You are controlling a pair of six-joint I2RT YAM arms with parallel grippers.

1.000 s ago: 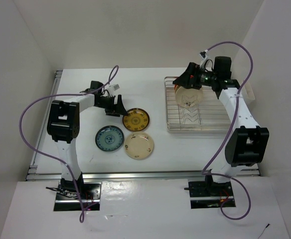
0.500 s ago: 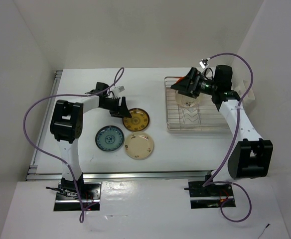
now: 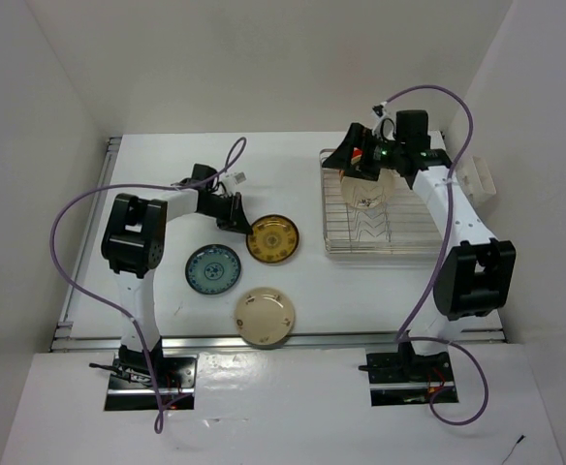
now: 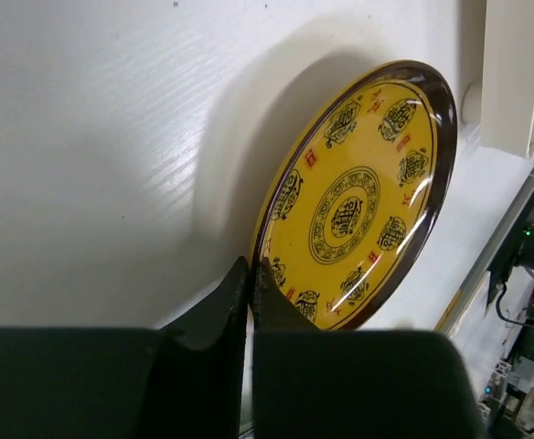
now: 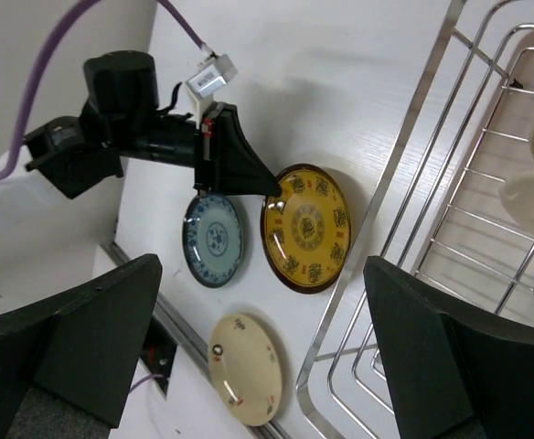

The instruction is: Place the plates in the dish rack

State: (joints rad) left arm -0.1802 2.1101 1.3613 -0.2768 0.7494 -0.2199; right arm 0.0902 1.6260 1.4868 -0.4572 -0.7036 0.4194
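My left gripper (image 3: 236, 215) is shut on the near rim of the yellow plate with the dark pattern (image 3: 271, 238). In the left wrist view its fingertips (image 4: 250, 267) pinch that plate (image 4: 358, 201), which tilts up off the table. A blue-teal plate (image 3: 213, 268) and a cream plate (image 3: 264, 317) lie flat nearer the front. The silver wire dish rack (image 3: 409, 237) stands at the right with a cream plate (image 3: 368, 189) upright in it. My right gripper (image 3: 354, 160) hovers open and empty over the rack's back left corner.
The right wrist view looks down on the yellow plate (image 5: 308, 229), the blue plate (image 5: 214, 240), the cream plate (image 5: 246, 368) and the rack's rim (image 5: 378, 202). A small white bracket (image 3: 477, 179) sits right of the rack. White walls enclose the table.
My left gripper closed on the yellow plate's rim and nudged it right. The loose cream plate slid toward the front edge. My right gripper drew back from the racked cream plate.
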